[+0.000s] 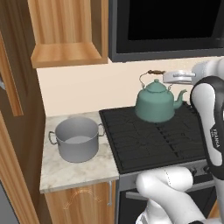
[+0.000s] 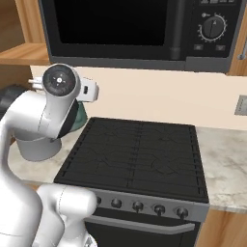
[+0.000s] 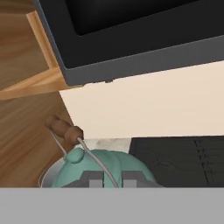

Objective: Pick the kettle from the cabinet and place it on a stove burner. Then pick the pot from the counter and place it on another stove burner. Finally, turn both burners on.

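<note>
While the small teal-green rounded kettle hangs above the black cooktop, the pincer holds it by the handle. Lower it toward the stove, keeping hold of that thin arched handle.

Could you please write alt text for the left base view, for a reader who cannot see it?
A teal kettle hangs above the back of the black stove burners, its handle in the gripper. A grey pot stands on the marble counter to the left, below an open wooden cabinet.
</note>
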Tool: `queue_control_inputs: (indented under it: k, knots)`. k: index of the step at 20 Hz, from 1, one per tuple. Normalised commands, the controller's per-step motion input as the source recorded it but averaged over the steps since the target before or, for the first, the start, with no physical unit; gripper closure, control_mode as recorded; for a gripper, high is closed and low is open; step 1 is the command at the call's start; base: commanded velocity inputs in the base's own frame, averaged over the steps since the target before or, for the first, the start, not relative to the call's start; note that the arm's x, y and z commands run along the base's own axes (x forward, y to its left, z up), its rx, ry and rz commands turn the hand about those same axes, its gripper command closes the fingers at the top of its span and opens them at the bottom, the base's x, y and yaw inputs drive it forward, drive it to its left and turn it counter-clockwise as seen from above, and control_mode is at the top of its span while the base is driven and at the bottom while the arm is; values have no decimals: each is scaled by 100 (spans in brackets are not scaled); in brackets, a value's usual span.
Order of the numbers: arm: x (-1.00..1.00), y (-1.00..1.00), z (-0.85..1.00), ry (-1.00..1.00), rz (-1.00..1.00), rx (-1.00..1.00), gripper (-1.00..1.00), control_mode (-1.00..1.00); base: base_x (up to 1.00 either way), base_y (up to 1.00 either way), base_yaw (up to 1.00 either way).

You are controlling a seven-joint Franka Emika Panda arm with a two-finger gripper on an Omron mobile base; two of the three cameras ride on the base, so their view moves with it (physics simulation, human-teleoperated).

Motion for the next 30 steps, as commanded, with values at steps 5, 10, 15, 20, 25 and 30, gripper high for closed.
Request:
queue_control_inputs:
  k: [5,10,15,20,25,30]
  knots:
    - [15,-5,-18,1,7,0,100,-100,0,0,0]
    - [18,-13,-17,0,4,0,100,-100,0,0,0]
    - [23,-11,-21,0,5,0,100,-100,0,0,0]
    - [32,-10,-27,1,8,0,100,-100,0,0,0]
    - [35,-9,-25,3,9,0,100,-100,0,0,0]
    - [40,-1,-18,4,5,0,100,-100,0,0,0]
